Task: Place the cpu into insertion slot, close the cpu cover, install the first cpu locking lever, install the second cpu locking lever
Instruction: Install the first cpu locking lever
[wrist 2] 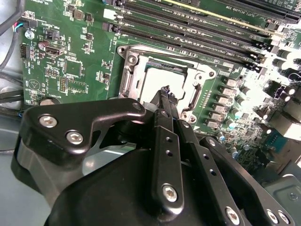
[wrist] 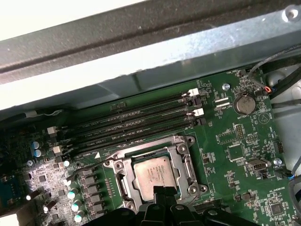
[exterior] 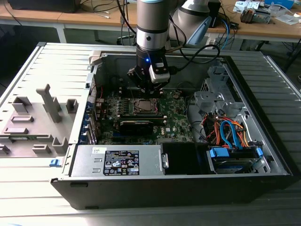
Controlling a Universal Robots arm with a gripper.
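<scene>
The cpu (wrist 2: 153,79) (wrist: 151,173), a silvery square chip, lies in the insertion slot (wrist 2: 130,59) (wrist: 190,140) on the green board. The cpu cover (wrist 2: 196,89) (wrist: 179,162), a thin metal frame, lies flat around it with the chip showing through its window. My gripper (wrist 2: 165,90) (wrist: 165,190) hangs close above one edge of the slot, fingertips together, with nothing visible between them. In the exterior view the gripper (exterior: 146,85) stands just above the slot (exterior: 142,106) inside the open computer case.
Long black memory slots (wrist: 136,117) (wrist 2: 197,28) run beside the socket. The case wall (wrist: 141,52) rises behind them. A power supply (exterior: 117,160) and a drive cage with coloured cables (exterior: 228,132) sit at the case front. A grey plastic part (exterior: 37,117) lies outside, at the exterior view's left.
</scene>
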